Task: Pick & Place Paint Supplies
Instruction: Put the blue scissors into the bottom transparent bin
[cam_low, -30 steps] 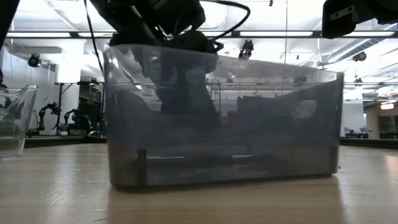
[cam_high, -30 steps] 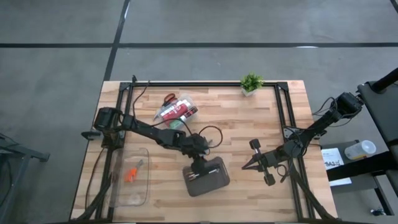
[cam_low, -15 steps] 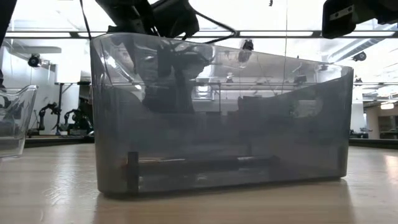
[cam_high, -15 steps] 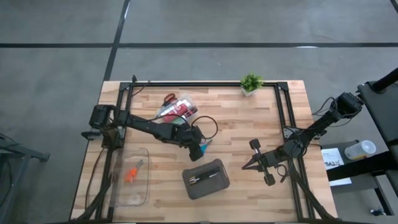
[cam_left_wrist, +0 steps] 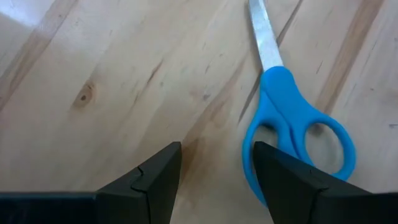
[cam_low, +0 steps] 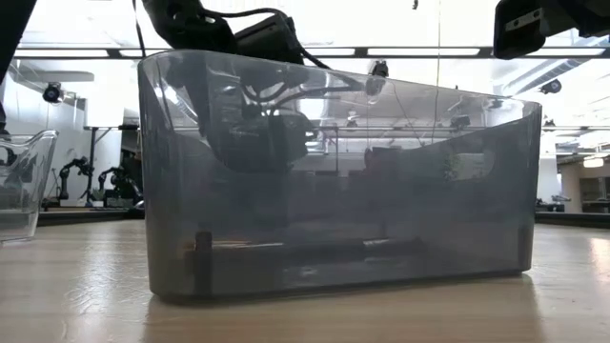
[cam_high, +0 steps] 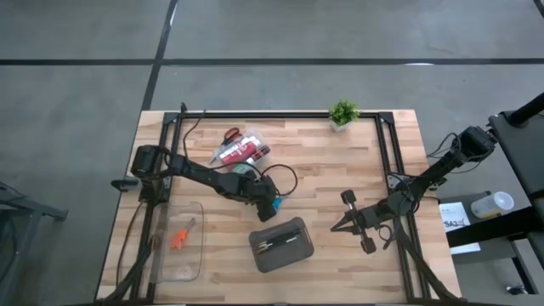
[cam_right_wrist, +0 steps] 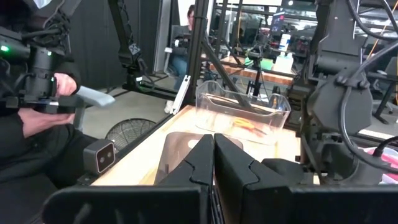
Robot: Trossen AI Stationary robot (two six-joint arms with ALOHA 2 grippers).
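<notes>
- The left gripper (cam_left_wrist: 211, 171) has come away from the grey case (cam_high: 281, 244) and now hangs low over the bare wood, fingers about half open, holding nothing
- Blue scissors (cam_left_wrist: 292, 124) lie flat on the table (cam_high: 340, 170) just beside one finger; brushes (cam_high: 279, 242) lie inside the case
- The right gripper (cam_high: 335, 227) waits further off, fingers pressed together; the orange scissors (cam_high: 178, 237) sit in the clear box (cam_high: 180, 270)
</notes>
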